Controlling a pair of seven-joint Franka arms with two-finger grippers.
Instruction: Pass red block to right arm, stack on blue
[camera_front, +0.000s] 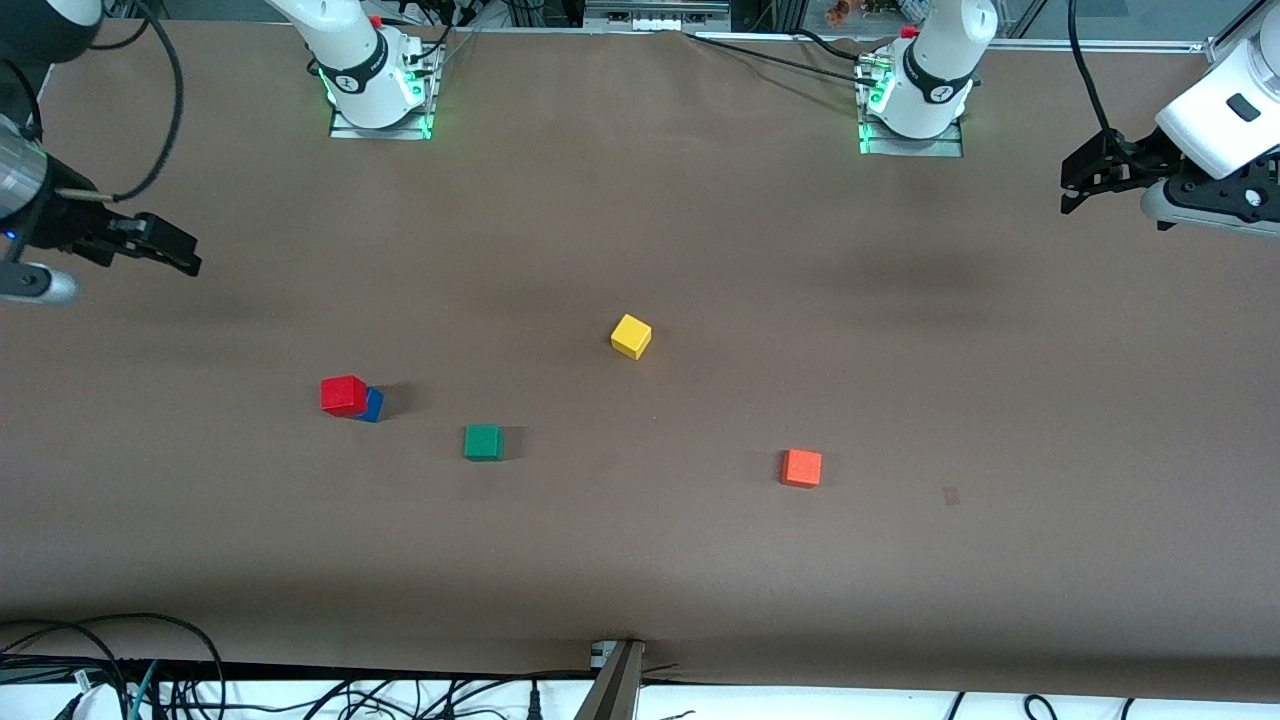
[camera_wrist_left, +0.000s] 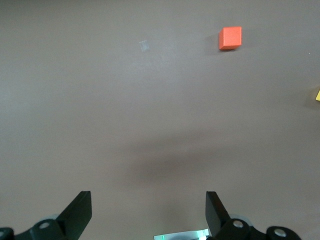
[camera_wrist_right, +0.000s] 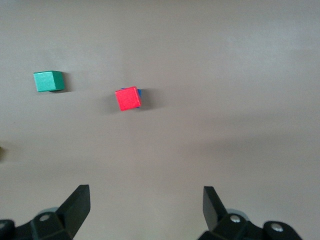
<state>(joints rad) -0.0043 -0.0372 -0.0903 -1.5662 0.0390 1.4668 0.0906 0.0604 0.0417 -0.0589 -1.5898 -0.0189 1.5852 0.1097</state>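
Note:
The red block (camera_front: 343, 395) sits on top of the blue cube (camera_front: 372, 405), shifted a little off it, toward the right arm's end of the table. In the right wrist view the red block (camera_wrist_right: 128, 98) hides all but a sliver of the blue cube (camera_wrist_right: 140, 92). My right gripper (camera_front: 178, 255) is open and empty, raised over the table's edge at the right arm's end, apart from the stack; it also shows in its own wrist view (camera_wrist_right: 146, 205). My left gripper (camera_front: 1075, 185) is open and empty, raised over the left arm's end; it also shows in its own wrist view (camera_wrist_left: 148, 210).
A green cube (camera_front: 483, 442) lies beside the stack, slightly nearer the front camera. A yellow cube (camera_front: 631, 336) lies mid-table. An orange cube (camera_front: 801, 468) lies toward the left arm's end. Cables run along the table's front edge.

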